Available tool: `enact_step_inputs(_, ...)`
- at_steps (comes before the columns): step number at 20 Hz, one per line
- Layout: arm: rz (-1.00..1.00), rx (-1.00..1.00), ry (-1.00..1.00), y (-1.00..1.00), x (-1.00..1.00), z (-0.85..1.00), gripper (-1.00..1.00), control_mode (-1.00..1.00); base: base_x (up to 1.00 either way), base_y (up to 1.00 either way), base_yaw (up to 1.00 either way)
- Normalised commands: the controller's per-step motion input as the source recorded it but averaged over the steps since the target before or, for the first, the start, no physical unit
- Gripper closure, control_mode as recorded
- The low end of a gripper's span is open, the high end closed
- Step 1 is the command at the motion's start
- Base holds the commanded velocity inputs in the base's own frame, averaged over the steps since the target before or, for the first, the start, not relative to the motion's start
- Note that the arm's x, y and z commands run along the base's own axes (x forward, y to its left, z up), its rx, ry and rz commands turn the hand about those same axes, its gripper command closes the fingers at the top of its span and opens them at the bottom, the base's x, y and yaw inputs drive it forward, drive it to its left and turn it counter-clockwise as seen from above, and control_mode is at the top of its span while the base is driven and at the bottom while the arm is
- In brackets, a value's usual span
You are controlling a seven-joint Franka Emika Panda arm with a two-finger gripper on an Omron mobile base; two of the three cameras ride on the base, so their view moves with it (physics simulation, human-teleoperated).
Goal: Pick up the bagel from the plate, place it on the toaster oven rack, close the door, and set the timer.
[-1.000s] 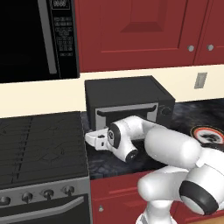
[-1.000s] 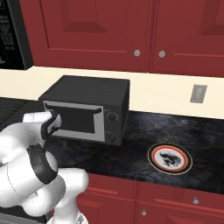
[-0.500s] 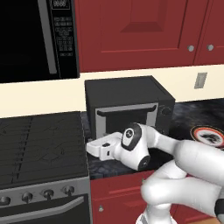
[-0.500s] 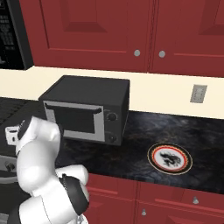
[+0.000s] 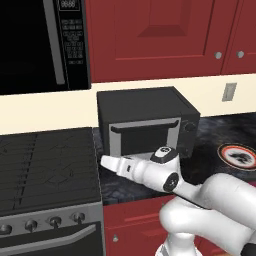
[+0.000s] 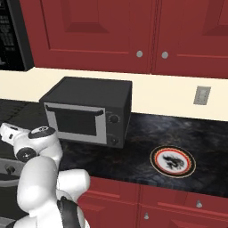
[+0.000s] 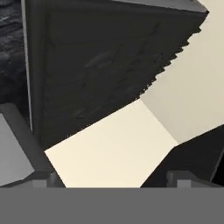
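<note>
The black toaster oven [image 5: 145, 122] [image 6: 89, 109] stands on the dark counter. Its silver-framed door [image 5: 145, 136] [image 6: 75, 122] is shut, so the rack is hidden behind it. Two small knobs [image 6: 114, 119] sit at the right of the front. The plate [image 5: 241, 155] [image 6: 173, 161] lies to the oven's right, showing its red and black rim, white face and dark centre; the bagel is out of view. My gripper [image 5: 106, 162] [image 6: 5, 130] [image 7: 111, 180] hangs low by the oven's front left corner, at the stove's edge, pointing left. It is open, with nothing between the fingertips [image 7: 43, 179].
A black stove [image 5: 45, 170] with dark grates adjoins the counter on the left, under a large black microwave [image 5: 42, 45]. Red cabinets [image 6: 133, 31] hang above, and a wall outlet [image 6: 201, 95] sits on the cream backsplash. My own arm fills the foreground.
The hand has swung away from the oven's door, leftward and lower toward the stove's edge. The jaws have widened slightly. The door stays shut.
</note>
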Motion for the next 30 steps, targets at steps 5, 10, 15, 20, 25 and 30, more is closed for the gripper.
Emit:
enact_step_inputs(5, -0.18, 0.35, 0.49, 0.13, -0.54, 0.88, -1.0, -1.0, 0.0, 0.0, 0.0)
enact_step_inputs(10, -0.2, 0.26, 0.47, 0.0, -0.69, 1.0, -1.0, -1.0, 0.0, 0.0, 0.0)
enact_step_inputs(15, -0.22, 0.21, 0.48, 0.0, -0.89, 0.96, -1.0, -1.0, 0.0, 0.0, 0.0)
enact_step_inputs(20, -0.16, 0.17, 0.36, 0.0, -0.97, 1.0, -1.0, -1.0, 0.0, 0.0, 0.0)
enact_step_inputs(25, -0.08, 0.14, 0.24, 0.01, -1.0, 1.0, -1.0, -1.0, 0.0, 0.0, 0.0)
enact_step_inputs(30, -0.14, 0.14, 0.33, -0.01, -0.98, 1.0, -1.0, -1.0, 0.0, 0.0, 0.0)
